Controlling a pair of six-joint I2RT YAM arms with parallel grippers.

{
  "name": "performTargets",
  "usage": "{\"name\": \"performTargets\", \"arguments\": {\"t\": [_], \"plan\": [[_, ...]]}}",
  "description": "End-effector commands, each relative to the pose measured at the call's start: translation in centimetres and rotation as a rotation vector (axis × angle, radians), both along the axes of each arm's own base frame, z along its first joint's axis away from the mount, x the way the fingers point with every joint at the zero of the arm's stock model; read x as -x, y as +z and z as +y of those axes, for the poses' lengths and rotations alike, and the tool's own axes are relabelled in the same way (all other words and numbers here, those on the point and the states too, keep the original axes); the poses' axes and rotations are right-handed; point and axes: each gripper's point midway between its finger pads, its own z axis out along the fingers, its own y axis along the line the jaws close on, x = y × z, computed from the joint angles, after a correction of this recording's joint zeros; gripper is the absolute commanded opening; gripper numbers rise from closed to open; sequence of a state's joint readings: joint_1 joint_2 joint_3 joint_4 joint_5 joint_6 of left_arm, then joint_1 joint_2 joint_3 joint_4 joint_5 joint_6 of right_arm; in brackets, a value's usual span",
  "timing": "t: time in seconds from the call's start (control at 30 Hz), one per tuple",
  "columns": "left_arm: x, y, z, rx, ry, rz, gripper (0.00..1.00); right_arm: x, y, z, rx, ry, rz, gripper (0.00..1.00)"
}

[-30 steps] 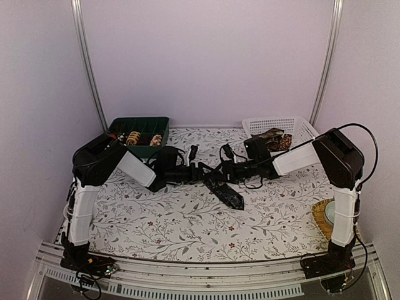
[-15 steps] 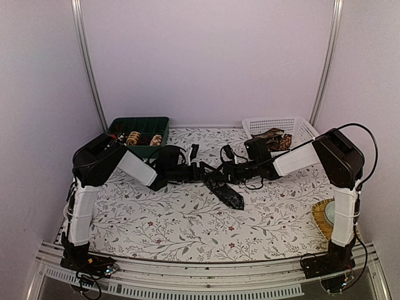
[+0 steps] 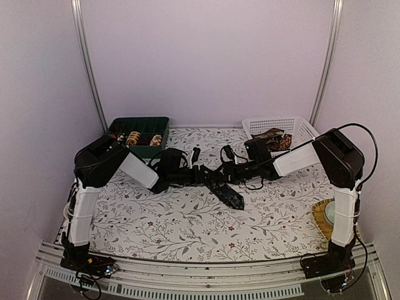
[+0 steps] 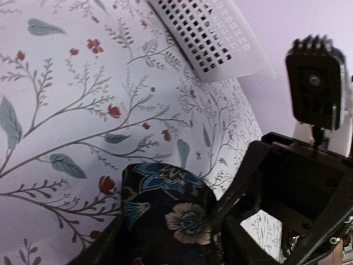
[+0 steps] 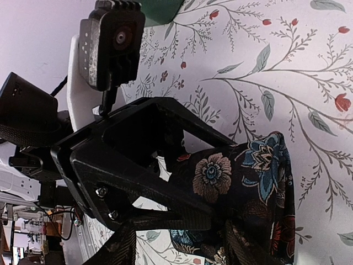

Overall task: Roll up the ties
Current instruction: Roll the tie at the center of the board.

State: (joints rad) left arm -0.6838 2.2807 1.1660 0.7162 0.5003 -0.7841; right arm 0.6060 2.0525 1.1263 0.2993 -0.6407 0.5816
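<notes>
top external view: the left pincer (image 3: 199,174) and the right pincer (image 3: 226,170) meet low over the middle of the tabletop (image 3: 187,219), nearly touching; the dark tie (image 3: 230,195) lies under them, its pointed end free toward the near edge. left pincer: jaws straddle bunched cloth; a firm grip cannot be told. right pincer: likewise, cannot tell. risk: pincers this close may collide, and an unpinned fold may spring loose and unroll. only the wrist views show floral cloth between the jaws; only the top view shows the free tail.
</notes>
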Motion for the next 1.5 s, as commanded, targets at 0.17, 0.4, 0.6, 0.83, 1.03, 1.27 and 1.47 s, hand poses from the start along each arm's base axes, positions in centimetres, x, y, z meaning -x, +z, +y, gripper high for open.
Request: {"name": "performTargets", "arguments": {"t": [0.17, 0.4, 0.6, 0.83, 1.03, 1.27, 1.47], "plan": [[6.6, -10.3, 1.1, -0.191, -0.050, 0.301, 0.33, 2.8, -6.0, -2.3, 0.182, -0.034, 0.158, 0.54], [6.0, -8.8, 0.8, -0.162, -0.047, 0.256, 0.00, 2.6, -5.6, -2.4, 0.183, -0.037, 0.146, 0.54], [5.2, -6.5, 0.8, -0.231, -0.038, 0.071, 0.00, 1.9, -0.2, -2.2, 0.104, -0.022, 0.077, 0.68], [3.7, -4.7, 2.3, -0.506, 0.047, -0.248, 0.00, 1.7, 12.9, -5.0, -0.050, -0.060, -0.100, 0.86], [4.3, -2.1, 2.0, -0.661, 0.094, -0.524, 0.00, 1.9, 17.7, -9.4, -0.067, -0.150, -0.189, 0.91], [6.0, 0.6, 1.1, -0.888, 0.172, -0.870, 0.00, 2.8, 14.6, -11.9, -0.018, -0.183, -0.144, 0.91], [8.8, 1.0, -1.5, -1.087, 0.135, -1.153, 0.00, 3.8, 11.9, -12.2, -0.004, -0.183, -0.091, 0.91]]}}
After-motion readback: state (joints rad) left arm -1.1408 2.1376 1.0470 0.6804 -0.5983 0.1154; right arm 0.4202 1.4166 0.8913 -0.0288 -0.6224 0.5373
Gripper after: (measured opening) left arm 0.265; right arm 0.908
